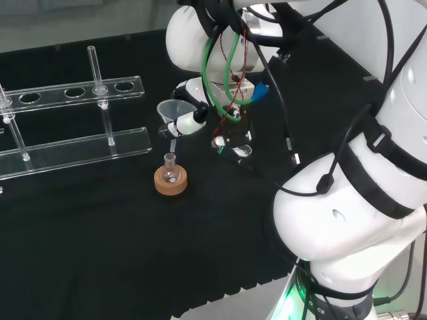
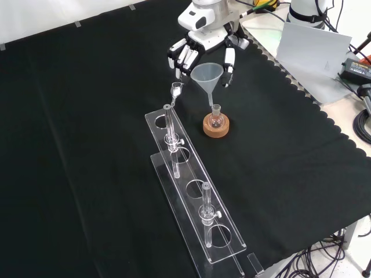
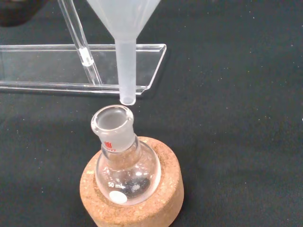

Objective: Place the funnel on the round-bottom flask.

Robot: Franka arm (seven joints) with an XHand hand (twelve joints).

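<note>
Three views catch the same moment from different sides. From the front, the hand point(image 2: 203, 43) comes in from the top with its fingers point(image 2: 229, 60) and thumb pinched on the rim of a translucent funnel point(image 2: 207, 76), whose stem points down at the round-bottom flask point(image 2: 216, 119) seated in a cork ring point(image 2: 215, 128) on the black-clothed tabletop point(image 2: 87, 145). That view also lays out a clear rack point(image 2: 194, 202) running toward the lower right, with glass tubes point(image 2: 205, 211) standing in it.

The head view shows the funnel point(image 1: 175, 111) from behind the arm, held beside the hand point(image 1: 190, 123), up and a little to the right of the flask point(image 1: 171, 168) on its cork ring point(image 1: 171, 182); the white arm links point(image 1: 360, 193) crowd the right side, and the rack point(image 1: 73, 120) lies to the left.

Only the wrist view settles how close things are: the funnel stem's tip point(image 3: 127, 71) hangs just above the flask's open neck point(image 3: 112, 120), apart from it, slightly off toward one side of the mouth. The flask point(image 3: 127, 172) sits upright in the cork ring point(image 3: 135, 208), with the rack's plate point(image 3: 71, 66) behind.

On the flask, a red mark sits on the neck, white print lies on the bulb above a white spot; I leave them unread.
</note>
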